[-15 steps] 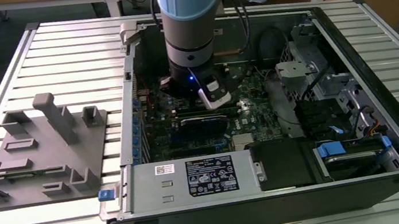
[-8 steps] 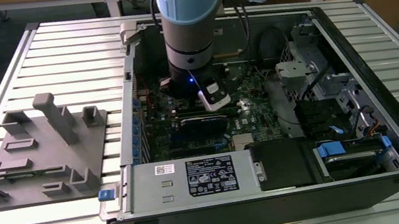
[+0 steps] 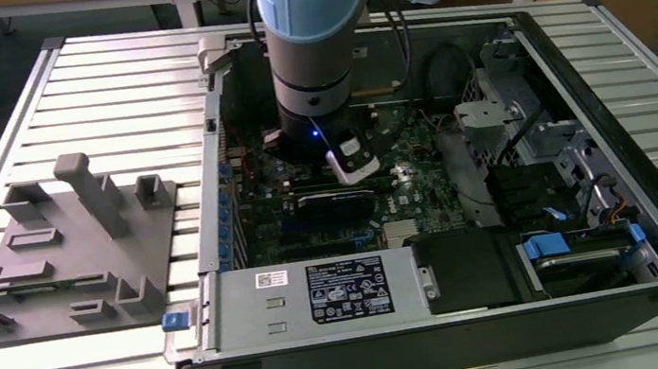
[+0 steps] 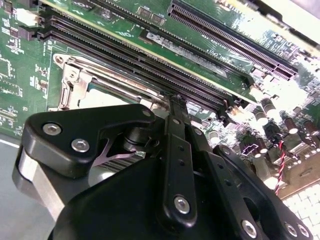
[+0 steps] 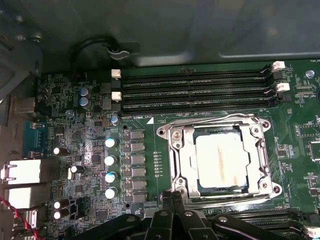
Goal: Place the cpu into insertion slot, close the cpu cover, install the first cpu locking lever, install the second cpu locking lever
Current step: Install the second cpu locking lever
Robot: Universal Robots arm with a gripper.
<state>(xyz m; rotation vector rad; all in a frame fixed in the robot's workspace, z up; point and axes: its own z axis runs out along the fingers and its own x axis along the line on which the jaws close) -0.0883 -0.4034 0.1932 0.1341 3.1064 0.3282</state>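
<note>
The cpu (image 5: 220, 159), a dull grey square, lies in the insertion slot (image 5: 176, 150) on the green motherboard. The silvery cpu cover (image 5: 255, 165) lies flat around it, framing the chip in its window. A thin metal lever (image 5: 210, 120) runs along the socket edge beside the memory slots. My gripper (image 5: 172, 196) is shut, its black fingertips pressed together at one corner of the socket. In the second wrist view the gripper (image 4: 178, 102) tapers to a point beside the socket frame (image 4: 75, 82). In the exterior view the gripper (image 3: 352, 164) reaches down inside the open computer case (image 3: 624, 107).
Long black memory slots (image 5: 195, 90) run beside the socket. Capacitors (image 5: 110, 165) stand close by. A grey fixture block (image 3: 70, 247) sits on the slatted table at the exterior view's left. A power supply (image 3: 317, 291) and drive bays with blue tabs (image 3: 547, 246) crowd the case's near side.
</note>
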